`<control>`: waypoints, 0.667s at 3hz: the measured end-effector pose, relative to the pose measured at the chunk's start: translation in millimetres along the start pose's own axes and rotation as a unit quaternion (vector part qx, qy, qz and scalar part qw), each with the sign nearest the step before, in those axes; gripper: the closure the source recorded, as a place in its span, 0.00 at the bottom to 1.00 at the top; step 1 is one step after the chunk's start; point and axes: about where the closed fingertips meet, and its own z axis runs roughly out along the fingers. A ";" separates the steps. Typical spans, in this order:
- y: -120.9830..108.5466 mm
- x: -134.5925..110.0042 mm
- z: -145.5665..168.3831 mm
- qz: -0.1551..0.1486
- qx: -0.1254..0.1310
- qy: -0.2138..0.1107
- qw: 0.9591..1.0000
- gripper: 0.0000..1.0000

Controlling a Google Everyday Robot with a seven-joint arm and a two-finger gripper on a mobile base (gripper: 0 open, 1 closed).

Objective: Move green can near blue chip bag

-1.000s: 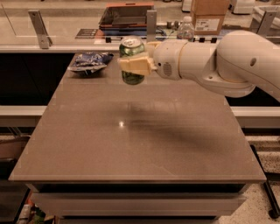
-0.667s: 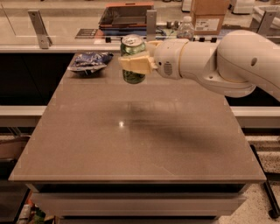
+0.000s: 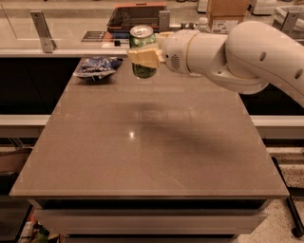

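Note:
The green can [image 3: 142,47] is upright, with a silver top, and is held in my gripper [image 3: 146,55], which is shut on its middle. The can hangs above the far part of the table [image 3: 152,142], a little right of the blue chip bag [image 3: 97,67]. The bag is crumpled dark blue foil with white markings and lies flat at the table's far left corner. My white arm [image 3: 237,57] reaches in from the right. One pale finger [image 3: 142,57] covers the can's front.
Behind the table runs a counter with a dark tray [image 3: 137,16], a cardboard box [image 3: 229,12] and a metal bracket [image 3: 42,31]. The table's left and right edges drop to dark gaps and the floor.
The gripper and can have shifted very slightly; the can remains held above the far table. The bag has not moved.

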 end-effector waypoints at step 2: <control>-42.6 -1.3 56.2 0.011 0.027 0.035 0.999 1.00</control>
